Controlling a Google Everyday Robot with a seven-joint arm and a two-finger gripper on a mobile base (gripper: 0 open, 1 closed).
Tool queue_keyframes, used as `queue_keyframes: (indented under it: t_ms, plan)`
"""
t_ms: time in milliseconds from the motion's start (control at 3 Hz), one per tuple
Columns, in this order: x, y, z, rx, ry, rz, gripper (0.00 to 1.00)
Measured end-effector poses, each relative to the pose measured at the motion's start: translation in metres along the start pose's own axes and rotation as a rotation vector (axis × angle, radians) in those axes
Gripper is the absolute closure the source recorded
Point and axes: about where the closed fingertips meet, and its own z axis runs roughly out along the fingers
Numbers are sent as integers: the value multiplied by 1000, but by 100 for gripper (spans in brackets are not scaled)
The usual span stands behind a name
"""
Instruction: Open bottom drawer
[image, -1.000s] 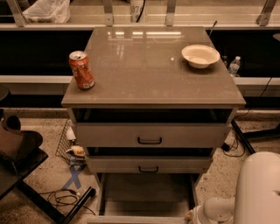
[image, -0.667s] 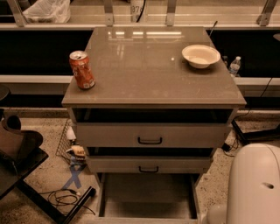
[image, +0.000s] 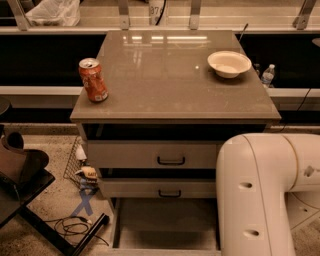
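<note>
Bottom drawer (image: 167, 222) lay pulled out at lower centre of frame, grey interior exposed, front running left-right along bottom edge. Robot arm (image: 255, 195) filled lower right, just beside drawer's right side. Gripper out of frame; jaws shut.

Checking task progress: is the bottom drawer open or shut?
Open: the bottom drawer is pulled out, its inside visible below the middle drawer. The gripper is out of view; only the white arm shows.
</note>
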Motion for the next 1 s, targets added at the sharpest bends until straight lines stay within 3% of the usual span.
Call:
queue_keyframes:
  t_ms: [667,1000]
  plan:
    - [-8,-1,6,-9,-24,-12,100]
    - [-42,-9,23,-26,-135,-101,100]
